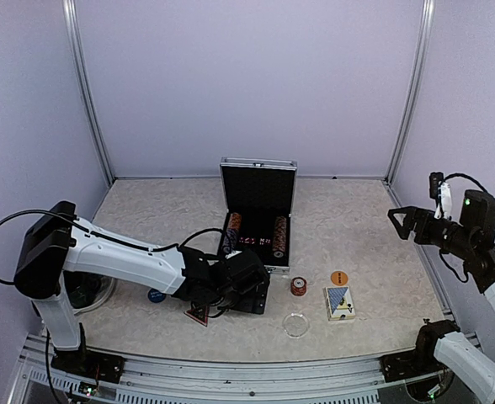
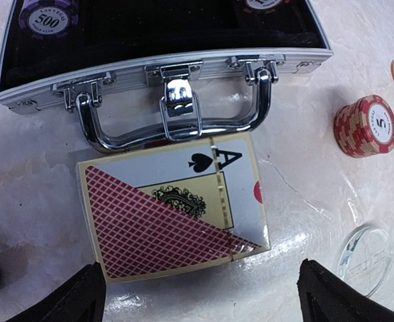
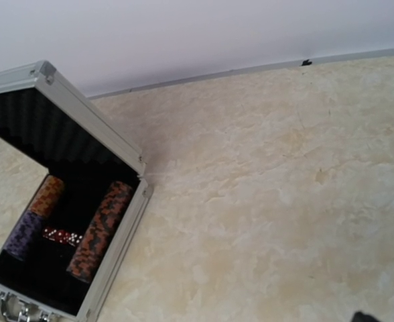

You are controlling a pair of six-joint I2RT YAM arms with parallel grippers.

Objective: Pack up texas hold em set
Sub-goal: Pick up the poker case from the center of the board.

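The silver briefcase (image 1: 258, 220) stands open at the table's middle, with chip rows in its black lining; it also shows in the right wrist view (image 3: 110, 268). A red-backed card deck (image 2: 173, 211) lies flat just in front of its handle (image 2: 177, 117). My left gripper (image 1: 231, 295) hovers over the deck, open and empty, its fingertips (image 2: 83, 298) wide on either side of the near edge. A red chip stack (image 1: 298, 286), an orange button (image 1: 339, 277), a blue button (image 1: 156, 295) and a blue deck (image 1: 340, 303) lie loose. My right gripper (image 1: 403, 220) is raised at the far right, open.
A small clear disc (image 1: 295, 324) lies near the table's front edge, right of the red deck. A clear plate with dark cups (image 1: 87, 290) sits at the left, behind the left arm. Frame posts stand at the back corners.
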